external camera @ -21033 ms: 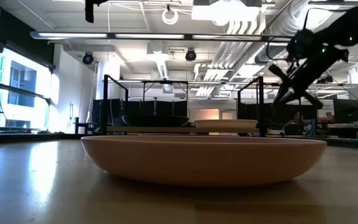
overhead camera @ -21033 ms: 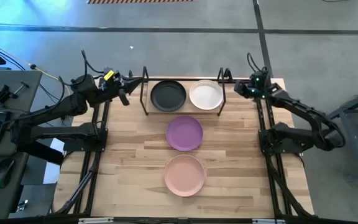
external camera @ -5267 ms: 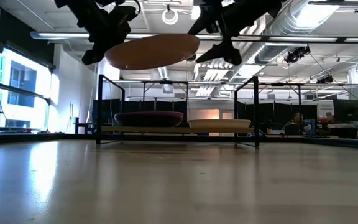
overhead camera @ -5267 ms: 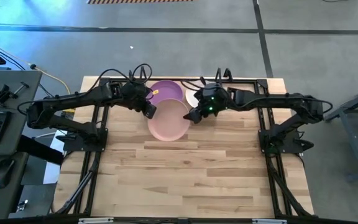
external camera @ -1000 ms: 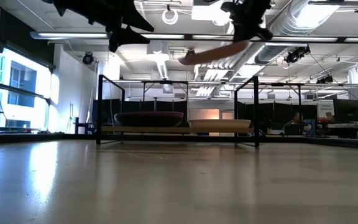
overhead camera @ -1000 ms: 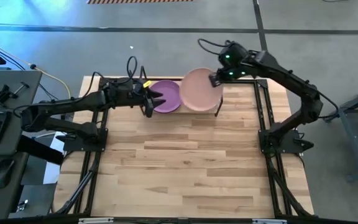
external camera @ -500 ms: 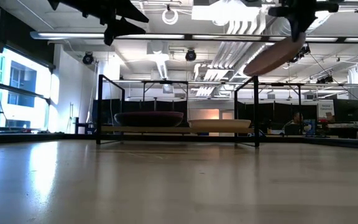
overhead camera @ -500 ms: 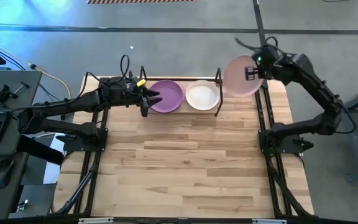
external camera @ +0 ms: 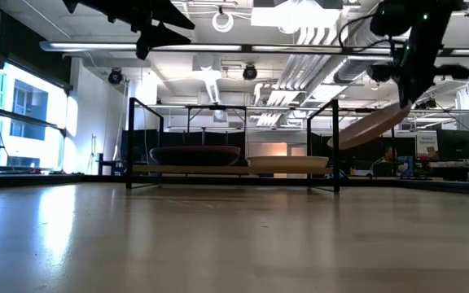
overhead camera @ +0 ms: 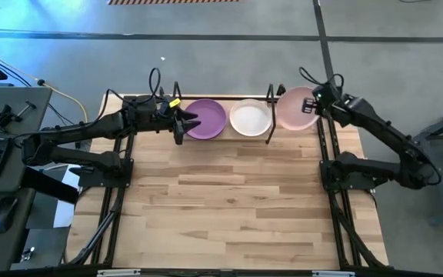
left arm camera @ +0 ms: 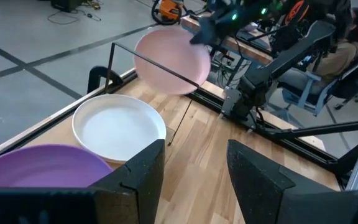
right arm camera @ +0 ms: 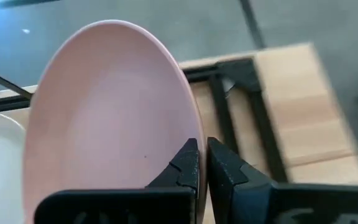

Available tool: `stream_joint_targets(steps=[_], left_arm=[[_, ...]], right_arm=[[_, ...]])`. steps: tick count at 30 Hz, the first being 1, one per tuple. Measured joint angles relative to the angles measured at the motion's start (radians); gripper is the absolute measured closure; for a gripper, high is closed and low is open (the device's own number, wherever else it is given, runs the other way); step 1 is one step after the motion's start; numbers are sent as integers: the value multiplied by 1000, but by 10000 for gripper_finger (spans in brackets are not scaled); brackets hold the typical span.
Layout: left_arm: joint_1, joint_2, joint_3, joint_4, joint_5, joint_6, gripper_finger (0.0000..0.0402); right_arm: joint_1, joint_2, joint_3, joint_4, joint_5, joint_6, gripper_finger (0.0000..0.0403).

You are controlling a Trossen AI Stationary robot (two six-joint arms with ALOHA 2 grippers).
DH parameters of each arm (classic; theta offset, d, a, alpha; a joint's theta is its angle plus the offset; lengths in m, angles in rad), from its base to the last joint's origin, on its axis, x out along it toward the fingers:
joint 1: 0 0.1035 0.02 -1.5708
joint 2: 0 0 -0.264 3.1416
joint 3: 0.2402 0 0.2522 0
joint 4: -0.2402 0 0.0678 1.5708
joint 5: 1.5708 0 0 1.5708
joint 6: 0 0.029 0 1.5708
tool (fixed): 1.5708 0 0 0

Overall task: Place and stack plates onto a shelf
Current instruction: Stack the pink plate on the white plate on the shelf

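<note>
One tilted pink plate pinched in right fingers; left fingers spread, empty.

Shelf: both bays occupied, purple plate and white plate; black wire uprights fence each end. Pink plate hangs tilted outside right upright. Tabletop in front open.

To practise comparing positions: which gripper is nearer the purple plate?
Left. The left gripper hangs open just beside the purple plate. The right gripper is past the shelf's far end, holding the pink plate.
</note>
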Motion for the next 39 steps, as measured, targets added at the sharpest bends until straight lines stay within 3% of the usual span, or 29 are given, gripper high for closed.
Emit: stream_joint_targets(steps=[8, 13, 24, 28, 39], left_arm=[[0, 0, 0, 0, 0, -33, 241], [0, 0, 0, 2, 0, -36, 241], [0, 0, 0, 4, 0, -44, 241], [0, 0, 0, 4, 0, -45, 241], [0, 0, 0, 30, 0, -45, 241]], right_arm=[[-46, -16, -244, 341, -212, 69, 403], [-46, -13, -317, 444, -270, 100, 403], [-44, 2, -364, 599, -312, 163, 403], [-39, 57, -364, 656, -370, 158, 403], [17, 196, -365, 869, -402, 181, 403]])
